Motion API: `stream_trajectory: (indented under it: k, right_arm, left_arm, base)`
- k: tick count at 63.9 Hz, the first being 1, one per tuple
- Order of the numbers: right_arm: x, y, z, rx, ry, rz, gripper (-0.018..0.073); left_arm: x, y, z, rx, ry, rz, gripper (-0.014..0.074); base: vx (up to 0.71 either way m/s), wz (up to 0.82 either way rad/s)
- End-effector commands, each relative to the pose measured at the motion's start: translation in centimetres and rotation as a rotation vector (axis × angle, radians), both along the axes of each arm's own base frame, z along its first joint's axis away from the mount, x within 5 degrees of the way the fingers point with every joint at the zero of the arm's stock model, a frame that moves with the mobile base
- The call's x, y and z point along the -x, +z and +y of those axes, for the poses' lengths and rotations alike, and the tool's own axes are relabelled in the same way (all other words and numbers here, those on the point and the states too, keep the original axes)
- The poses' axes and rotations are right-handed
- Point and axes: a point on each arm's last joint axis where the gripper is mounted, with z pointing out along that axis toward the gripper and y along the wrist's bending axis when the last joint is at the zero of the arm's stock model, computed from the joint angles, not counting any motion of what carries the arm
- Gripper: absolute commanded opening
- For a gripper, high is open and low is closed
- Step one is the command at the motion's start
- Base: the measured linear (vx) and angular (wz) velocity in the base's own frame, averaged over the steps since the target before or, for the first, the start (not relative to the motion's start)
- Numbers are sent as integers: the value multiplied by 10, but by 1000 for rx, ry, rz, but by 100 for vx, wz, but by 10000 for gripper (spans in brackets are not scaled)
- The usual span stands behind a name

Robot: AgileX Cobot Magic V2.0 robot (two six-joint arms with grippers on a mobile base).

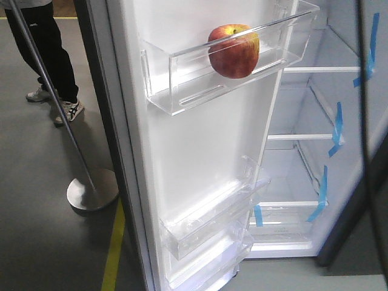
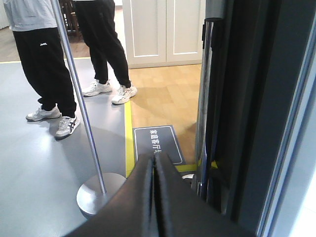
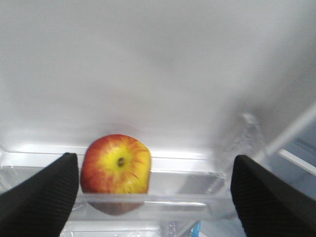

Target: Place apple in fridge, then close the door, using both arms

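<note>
Apple (image 1: 234,51) set in door bin (image 1: 182,97), toward 9 o'clock inside wide-apart right gripper (image 3: 154,163), so released; left gripper (image 2: 154,170) pressed together, perhaps to push door (image 1: 200,151).

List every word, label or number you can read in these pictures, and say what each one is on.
"家庭客厅": white characters on the dark floor sign, as far as I can make them out. The rest is hidden behind the left gripper.
Small white print on the black trousers: too small to read.
The fridge door and the apple: no text shows.
</note>
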Motion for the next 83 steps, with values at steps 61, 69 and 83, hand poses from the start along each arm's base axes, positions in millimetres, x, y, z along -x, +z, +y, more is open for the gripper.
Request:
stream_trajectory:
  k: [61,69,83]
  right_arm:
    - [146,-136,-77,-107,-273,-32,553]
    - [147,-137,-77,-102,-271,-15,553]
    - [147,-138,-77,-101,-270,-10,553]
  left_arm:
    - [-1,0,-1,22,-5,-61,-5]
    - [-1,0,-1,21,-5,-61,-5]
    - [-1,0,-1,21,-5,-61,-5]
  base:
    - [0,0]
    - [0,0]
    - [0,0]
